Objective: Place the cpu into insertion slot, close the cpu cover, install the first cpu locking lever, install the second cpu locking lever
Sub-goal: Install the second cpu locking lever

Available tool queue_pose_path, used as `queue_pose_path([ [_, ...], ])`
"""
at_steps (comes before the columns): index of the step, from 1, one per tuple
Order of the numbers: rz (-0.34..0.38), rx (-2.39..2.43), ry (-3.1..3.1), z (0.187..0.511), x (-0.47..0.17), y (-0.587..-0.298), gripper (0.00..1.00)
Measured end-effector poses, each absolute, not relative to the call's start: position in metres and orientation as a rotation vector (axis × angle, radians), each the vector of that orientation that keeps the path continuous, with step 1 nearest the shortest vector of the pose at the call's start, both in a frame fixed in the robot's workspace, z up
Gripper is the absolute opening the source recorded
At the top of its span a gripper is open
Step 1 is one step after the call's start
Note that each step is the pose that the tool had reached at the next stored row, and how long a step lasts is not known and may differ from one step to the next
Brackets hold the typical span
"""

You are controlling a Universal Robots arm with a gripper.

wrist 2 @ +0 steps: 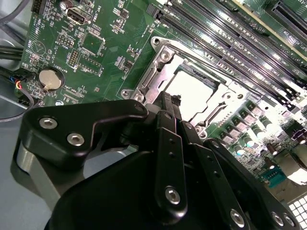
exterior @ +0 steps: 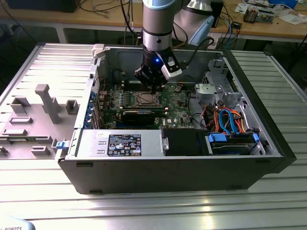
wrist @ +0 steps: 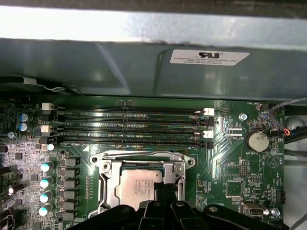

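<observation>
Jaws pinched close together, almost no gap between them, nothing visibly clamped. Gripper [wrist 2: 171, 99] down low over the insertion slot [exterior: 145, 99], tips right at the slot's near edge in the second wrist view, touching or just shy of the metal frame; can't call contact for certain.

Straight under those tips: the cpu [wrist: 136, 184], silvery top up, lying flat and square inside the slot. Looks seated, so calling step one done. Around it, the cpu cover [wrist: 106, 184], lying down flat over the slot with the chip showing through its cut-out. Reads as closed, or very nearly. Locking levers harder to judge: thin metal along the slot's edges, but latched or loose, can't tell from here. Counting both levers as work possibly left.

Moving outward from the slot: long memory slots [wrist: 129, 124] just beyond it towards the case wall, a round coin battery [wrist: 259, 140] off to one side on the green board [wrist 2: 96, 57]. Further out in the exterior view, the open computer case [exterior: 268, 139] around everything, arm reaching in from above, bundled orange and blue cables [exterior: 230, 120] well apart from the slot, towards the exterior view's right.
</observation>
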State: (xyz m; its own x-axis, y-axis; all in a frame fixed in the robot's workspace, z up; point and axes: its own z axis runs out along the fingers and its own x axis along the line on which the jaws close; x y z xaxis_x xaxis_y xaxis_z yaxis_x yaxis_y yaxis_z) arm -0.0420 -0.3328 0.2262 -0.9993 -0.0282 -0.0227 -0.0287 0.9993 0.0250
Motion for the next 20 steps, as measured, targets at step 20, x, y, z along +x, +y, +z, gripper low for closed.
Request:
queue_pose_path([
  [20, 0.036, -0.045, 3.119, 0.2351, -0.042, -0.342, 0.11],
])
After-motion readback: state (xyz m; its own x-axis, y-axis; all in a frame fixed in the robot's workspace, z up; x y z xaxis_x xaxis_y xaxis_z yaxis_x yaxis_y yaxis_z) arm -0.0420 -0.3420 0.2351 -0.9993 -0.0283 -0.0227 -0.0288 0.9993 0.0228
